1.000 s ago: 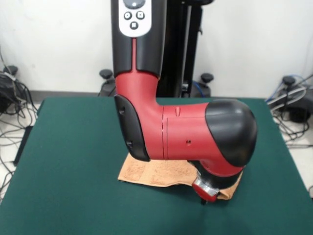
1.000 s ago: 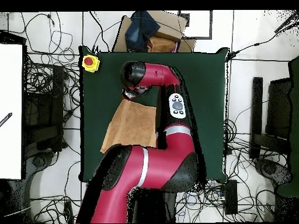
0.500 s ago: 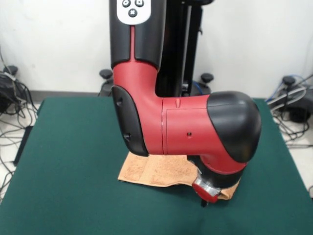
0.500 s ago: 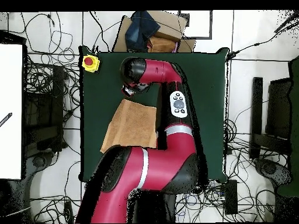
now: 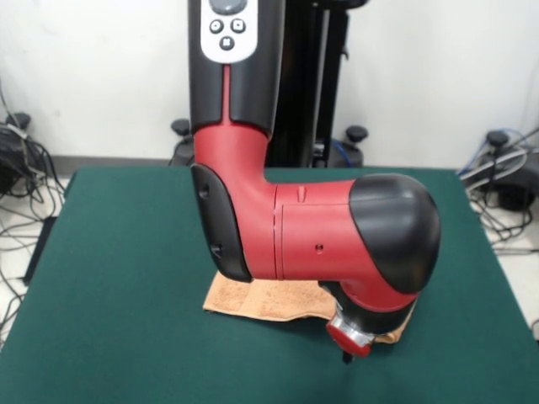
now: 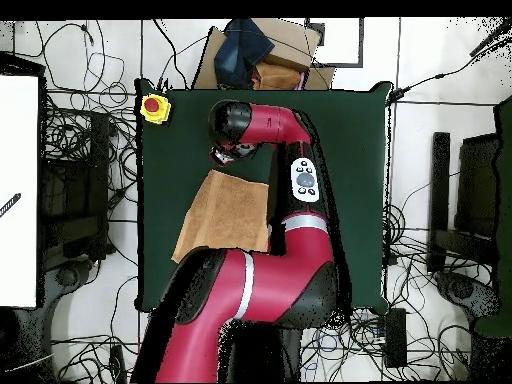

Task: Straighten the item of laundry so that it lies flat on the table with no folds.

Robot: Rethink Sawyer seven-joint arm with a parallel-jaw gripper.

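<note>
**Q:** Running it remote today? How does that cloth handle, and where would you take it?

**Me:** Yep. Near to far from the front camera: the pincer (image 5: pixel 347 353) is low over the desk (image 5: pixel 126 337), right at the towel's near corner, the one toward the desk's near edge. I only see a dark tip under the wrist, so I can't tell if it's wide, narrow or holding anything. Behind it the towel (image 5: pixel 253 299) lies roughly mid-desk, well apart from every edge, mostly hidden by the arm (image 5: pixel 337 248) in that view. From overhead the towel (image 6: pixel 225 215) looks mostly spread, skewed to the desk edges.

**Q:** And the feel of it?

**Me:** My guess: light, soft terry, totally limp, so it'll drape and drag rather than slide stiffly, and the felt-like top probably grips it. I'd pinch a hemmed corner, where the edge is thicker, and pull outward low and slow. Grab mid-cloth and I reckon it just bunches.
</note>
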